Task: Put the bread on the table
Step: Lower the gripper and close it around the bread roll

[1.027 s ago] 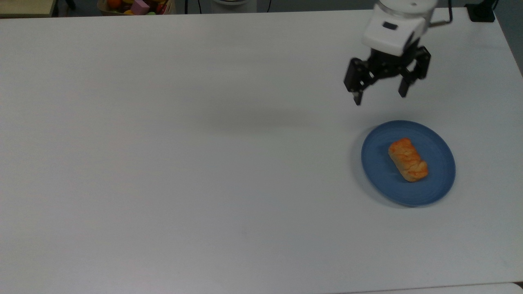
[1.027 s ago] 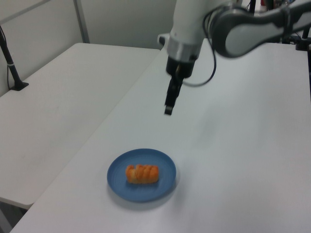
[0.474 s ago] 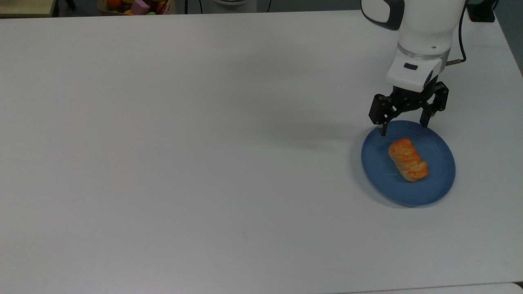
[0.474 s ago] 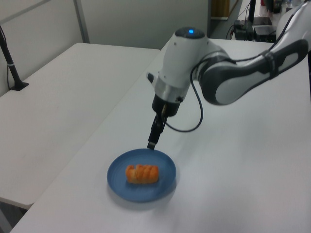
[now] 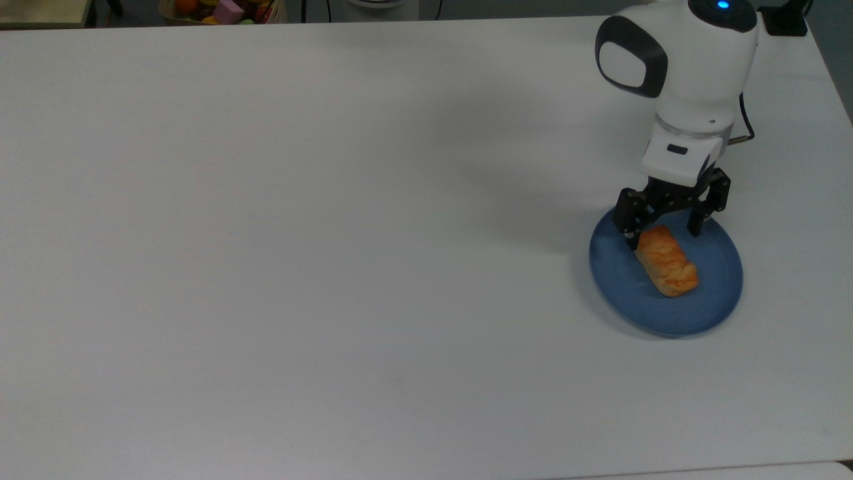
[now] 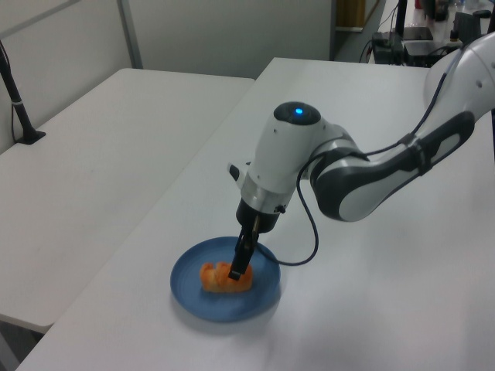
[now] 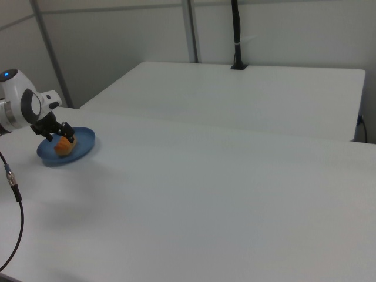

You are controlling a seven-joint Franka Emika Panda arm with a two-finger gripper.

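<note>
Table [image 5: 300, 233]: large plain white rectangle, smooth and matte, taking up most of the top view; a second white tabletop [image 6: 93, 154] lies beside it at the left view's left; arm [image 5: 686, 73]: white rounded shells with a dark joint cover and a blue light on its cap, standing at the top view's far right, cable looping from the wrist; blue plate [image 5: 716, 300]: round, shallow, matte, resting flat near the top view's right edge; bread [image 5: 668, 263]: small oblong bun, glossy braided golden-orange crust with paler sides, lying on the plate and not yet on the table, its long axis running diagonally from the top view's upper left to lower right; gripper [image 5: 663, 233]: black two-finger unit, pointing down, fingers apart and straddling the far end of the bread, one finger [image 5: 630, 230] just beside the bun on the top view's left, the other on its right; contact cannot be told; key relation: the bun extends from the gripper toward the near edge, so the jaws span its short width at one end rather than mid-length; judgement: closing here should catch the crust, but an end grip may let the bun tilt on lifting; soft crust likely yields.
</note>
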